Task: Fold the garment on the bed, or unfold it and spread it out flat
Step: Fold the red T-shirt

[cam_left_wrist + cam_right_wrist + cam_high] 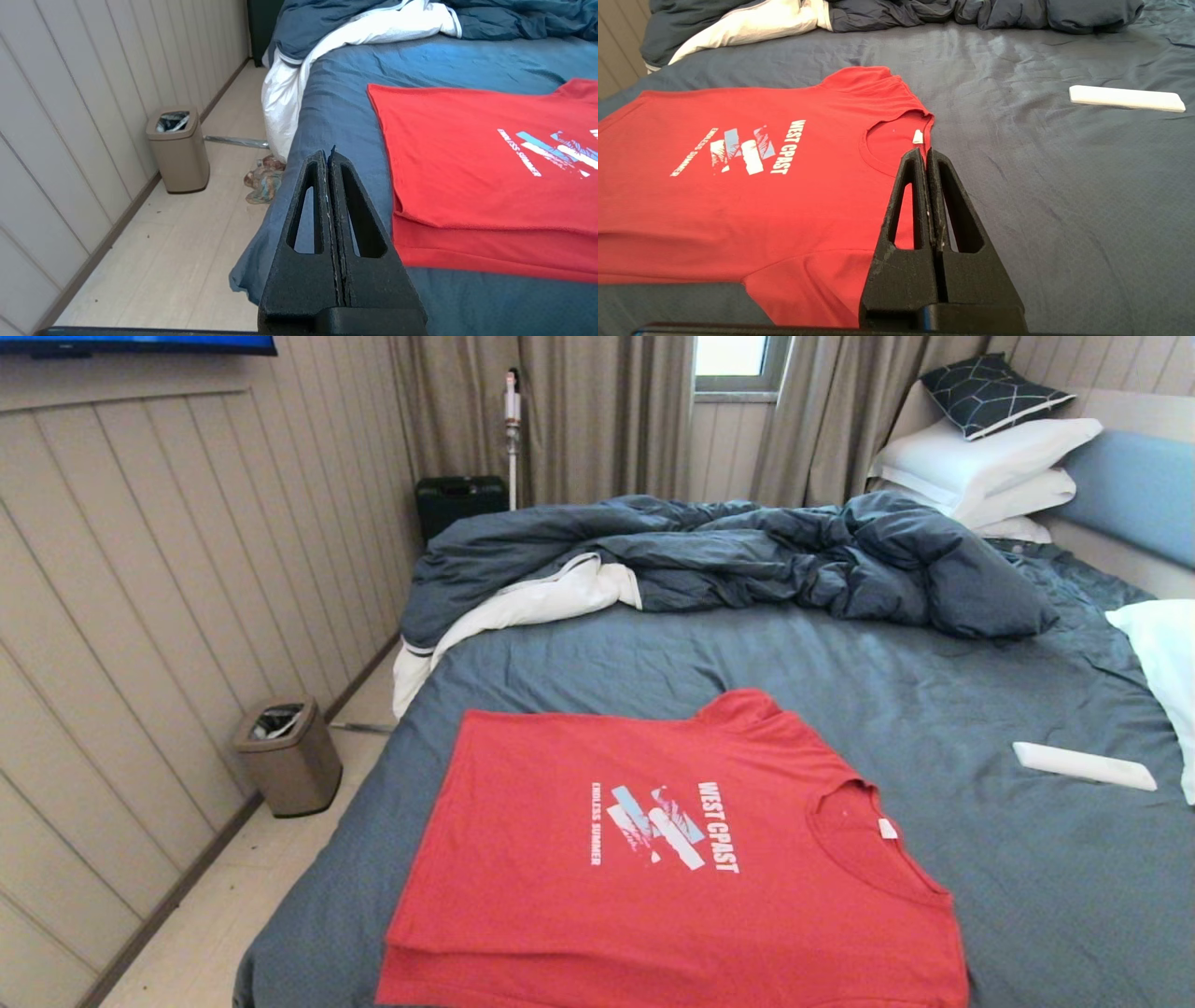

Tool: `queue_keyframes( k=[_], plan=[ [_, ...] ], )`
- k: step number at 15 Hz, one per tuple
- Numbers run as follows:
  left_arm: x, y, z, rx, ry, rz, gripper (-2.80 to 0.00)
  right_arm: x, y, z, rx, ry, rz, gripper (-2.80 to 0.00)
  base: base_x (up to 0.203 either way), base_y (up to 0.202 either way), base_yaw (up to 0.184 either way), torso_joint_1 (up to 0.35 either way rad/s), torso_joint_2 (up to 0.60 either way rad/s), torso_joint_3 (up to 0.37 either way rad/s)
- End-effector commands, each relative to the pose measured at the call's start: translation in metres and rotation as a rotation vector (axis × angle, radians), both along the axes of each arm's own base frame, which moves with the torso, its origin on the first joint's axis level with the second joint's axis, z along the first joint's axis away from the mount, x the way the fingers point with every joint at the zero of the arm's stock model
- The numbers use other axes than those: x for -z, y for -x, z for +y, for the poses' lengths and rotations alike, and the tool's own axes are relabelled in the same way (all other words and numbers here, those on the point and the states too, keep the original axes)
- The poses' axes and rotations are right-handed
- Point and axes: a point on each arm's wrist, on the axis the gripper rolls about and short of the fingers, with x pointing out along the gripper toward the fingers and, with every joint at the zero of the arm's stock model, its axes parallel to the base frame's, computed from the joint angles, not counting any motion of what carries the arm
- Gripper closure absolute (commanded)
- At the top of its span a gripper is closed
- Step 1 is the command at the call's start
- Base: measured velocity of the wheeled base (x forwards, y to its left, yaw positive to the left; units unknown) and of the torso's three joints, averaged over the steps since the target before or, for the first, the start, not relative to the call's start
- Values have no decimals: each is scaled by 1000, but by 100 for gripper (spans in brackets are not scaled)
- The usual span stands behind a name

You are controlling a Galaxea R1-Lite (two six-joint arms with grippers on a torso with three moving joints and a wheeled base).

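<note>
The garment (pixel 653 859), a red T-shirt with white lettering, lies flat on the bed (pixel 934 709) near its front edge, print up, neck towards the headboard side. It also shows in the left wrist view as the garment (pixel 467 154) and in the right wrist view as the garment (pixel 738 186). My left gripper (pixel 328 153) is shut and empty, held above the bed's left edge beside the shirt's hem. My right gripper (pixel 924 151) is shut and empty, held above the shirt near its neckline. Neither arm shows in the head view.
A rumpled dark blue duvet (pixel 728 555) lies across the far half of the bed. White pillows (pixel 990 467) and a dark cushion (pixel 994 392) are stacked at the headboard. A flat white object (pixel 1083 765) lies right of the shirt. A bin (pixel 289 756) stands on the floor by the wall.
</note>
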Motion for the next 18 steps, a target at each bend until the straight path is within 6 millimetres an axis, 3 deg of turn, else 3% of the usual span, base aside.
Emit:
queue_keyframes(
  k=[1,6,9,11,13,16,18],
  plan=[
    [0,0,0,-1,0,1,0,0,0,0,-3,3,-1,0,0,0,0,0,0,0],
    [2,0,0,-6,-10,23,0,1,0,0,-4,20,9,0,0,0,0,0,0,0],
    [10,0,0,9,58,99,0,10,0,1,-34,25,130,0,0,0,0,0,0,0],
    [-4,-3,0,17,71,136,0,-23,1,1,-57,22,128,0,0,0,0,0,0,0],
    [-35,-20,-1,40,91,246,0,-63,-16,1,-81,11,206,0,0,0,0,0,0,0],
    [-74,-69,-2,58,156,461,0,-112,-59,3,-109,-35,321,0,0,0,0,0,0,0],
    [-84,-109,-2,60,206,608,0,-131,-98,4,-109,-100,413,0,0,0,0,0,0,0]
  ],
)
